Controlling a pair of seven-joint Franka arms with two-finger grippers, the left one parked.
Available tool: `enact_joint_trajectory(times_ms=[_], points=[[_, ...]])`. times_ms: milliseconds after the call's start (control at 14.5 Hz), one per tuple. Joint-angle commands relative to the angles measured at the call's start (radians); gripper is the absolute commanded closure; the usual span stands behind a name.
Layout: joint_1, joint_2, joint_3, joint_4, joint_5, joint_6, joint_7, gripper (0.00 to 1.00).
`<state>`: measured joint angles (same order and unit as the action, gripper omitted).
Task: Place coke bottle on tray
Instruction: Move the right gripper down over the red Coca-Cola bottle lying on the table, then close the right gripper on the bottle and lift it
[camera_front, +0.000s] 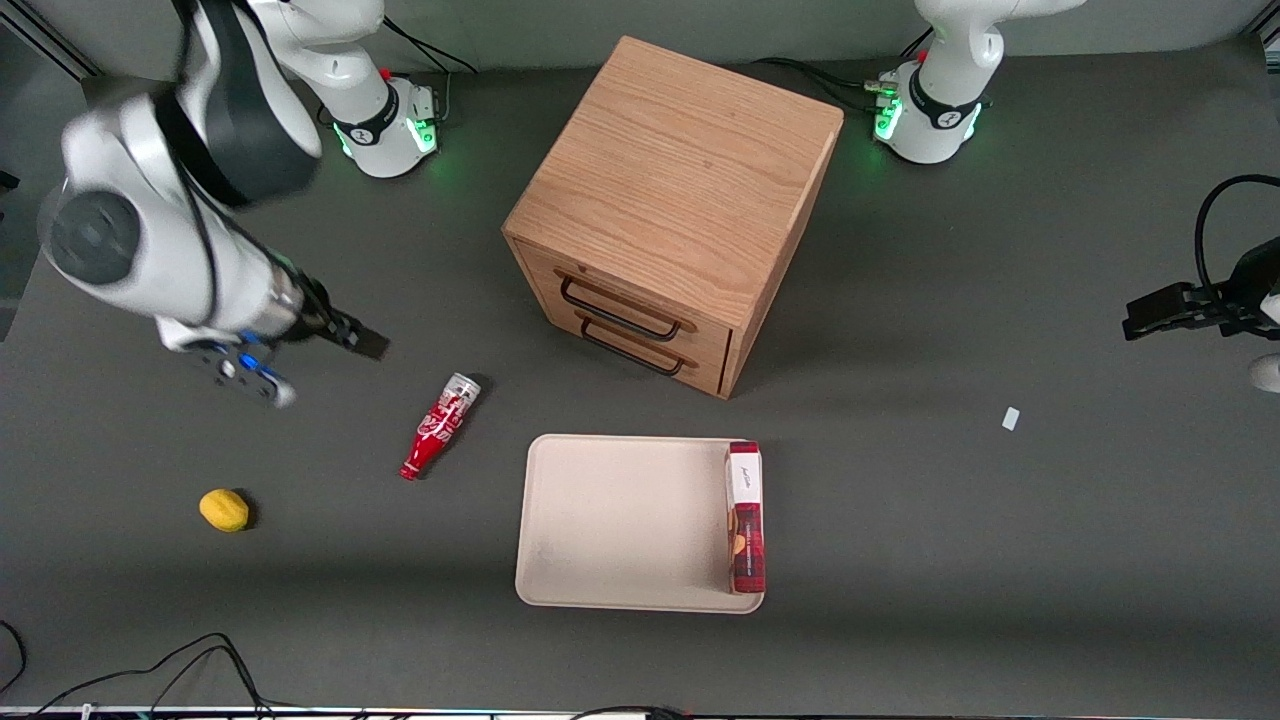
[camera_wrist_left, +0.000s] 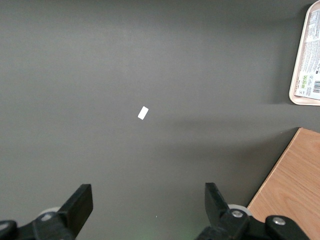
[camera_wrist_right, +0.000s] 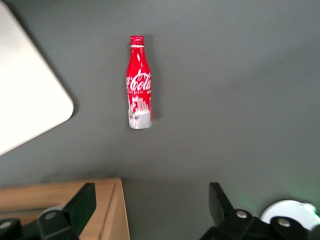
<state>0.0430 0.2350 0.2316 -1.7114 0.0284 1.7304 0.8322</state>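
Note:
The coke bottle (camera_front: 440, 427) is slim and red with white script and a silvery end. It lies on its side on the dark table, beside the tray and toward the working arm's end of it. It also shows in the right wrist view (camera_wrist_right: 139, 82). The tray (camera_front: 600, 520) is a large flat beige rectangle with a low rim, nearer to the front camera than the cabinet; one corner shows in the right wrist view (camera_wrist_right: 25, 100). My right gripper (camera_front: 315, 365) hangs above the table, apart from the bottle and toward the working arm's end. Its fingers (camera_wrist_right: 150, 200) are wide open and empty.
A red-and-white box (camera_front: 745, 520) lies on the tray along the edge toward the parked arm. A wooden drawer cabinet (camera_front: 680, 190) stands at the table's middle. A yellow lemon (camera_front: 224, 510) lies toward the working arm's end. A small white scrap (camera_front: 1010, 418) lies toward the parked arm's end.

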Motion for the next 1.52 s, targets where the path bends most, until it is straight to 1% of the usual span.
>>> enact_joint_trajectory(times_ms=[0,138,276,345,483,690,966,1034,1103,1172,1448], points=[[0.001,0.036,0.003,-0.158,-0.019,0.212,0.082,0.00],[0.003,0.096,0.003,-0.200,-0.050,0.335,0.134,0.00],[0.008,0.142,0.003,-0.246,-0.067,0.460,0.156,0.00],[0.009,0.156,0.002,-0.273,-0.090,0.521,0.157,0.00],[0.009,0.197,0.002,-0.297,-0.114,0.609,0.173,0.00],[0.009,0.253,-0.002,-0.295,-0.117,0.687,0.174,0.00],[0.009,0.297,-0.009,-0.297,-0.131,0.748,0.179,0.00],[0.008,0.303,-0.011,-0.298,-0.149,0.752,0.177,0.04],[0.005,0.306,-0.011,-0.300,-0.198,0.752,0.174,0.70],[0.006,0.314,-0.011,-0.298,-0.226,0.752,0.177,1.00],[0.008,0.297,-0.003,-0.286,-0.234,0.733,0.162,1.00]])
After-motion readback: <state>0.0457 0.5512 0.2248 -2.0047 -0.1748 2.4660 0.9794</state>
